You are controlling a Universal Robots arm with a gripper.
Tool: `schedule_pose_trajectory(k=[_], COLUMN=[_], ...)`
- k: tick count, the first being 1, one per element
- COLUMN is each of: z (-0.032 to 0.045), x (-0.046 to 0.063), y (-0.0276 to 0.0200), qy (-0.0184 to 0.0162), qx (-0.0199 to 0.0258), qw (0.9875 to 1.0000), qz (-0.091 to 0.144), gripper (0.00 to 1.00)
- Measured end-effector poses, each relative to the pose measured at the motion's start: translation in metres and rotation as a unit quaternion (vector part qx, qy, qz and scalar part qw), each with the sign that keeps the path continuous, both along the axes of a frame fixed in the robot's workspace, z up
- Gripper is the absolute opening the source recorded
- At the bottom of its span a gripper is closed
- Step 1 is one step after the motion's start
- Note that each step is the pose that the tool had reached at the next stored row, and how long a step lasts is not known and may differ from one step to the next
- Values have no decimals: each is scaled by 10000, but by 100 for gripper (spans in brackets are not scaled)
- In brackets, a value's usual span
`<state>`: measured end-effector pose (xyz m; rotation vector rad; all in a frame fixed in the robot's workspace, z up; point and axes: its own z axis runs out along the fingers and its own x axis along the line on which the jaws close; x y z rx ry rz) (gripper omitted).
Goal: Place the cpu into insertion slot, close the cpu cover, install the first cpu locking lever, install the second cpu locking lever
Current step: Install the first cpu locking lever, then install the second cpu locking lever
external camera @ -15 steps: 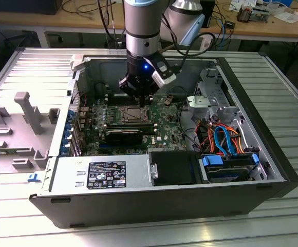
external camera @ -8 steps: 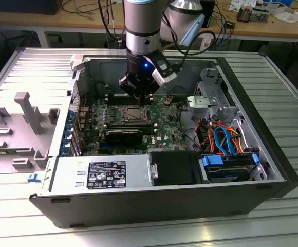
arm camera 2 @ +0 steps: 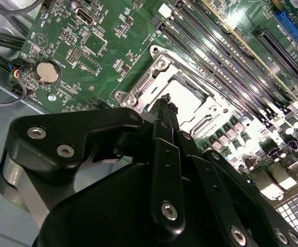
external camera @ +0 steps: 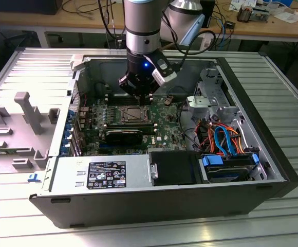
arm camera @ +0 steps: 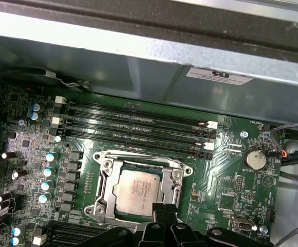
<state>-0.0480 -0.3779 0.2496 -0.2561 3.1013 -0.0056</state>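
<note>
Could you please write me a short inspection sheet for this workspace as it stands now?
Surface: ribbed metal table carrying an open computer case.
Job's things: cpu sits in the insertion slot; cpu cover frames it.
Clutter: grey plastic fixture on the exterior view's left.
Gripper: gripper hangs just above the slot's edge.
Cables: orange and blue cables inside the case.
Surroundings: wooden bench behind.

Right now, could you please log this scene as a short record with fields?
setting: open computer case on a ribbed metal table
cpu: seated in the slot
cover: closed around the cpu
end effector: just above the slot's edge, holding nothing
memory slots: beside the slot, empty
</note>
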Motion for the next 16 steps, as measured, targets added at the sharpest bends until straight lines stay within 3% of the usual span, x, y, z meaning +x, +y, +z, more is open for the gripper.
schedule_pose_trajectory(k=[8, 14, 16], z=[6, 4, 4], x=[1, 1, 1], y=[-11, -179, -230], qy=[1, 0, 0], qx=[-2, 11, 68], qw=[10000, 10000, 10000], qz=[1, 0, 0], gripper=[11, 11, 11])
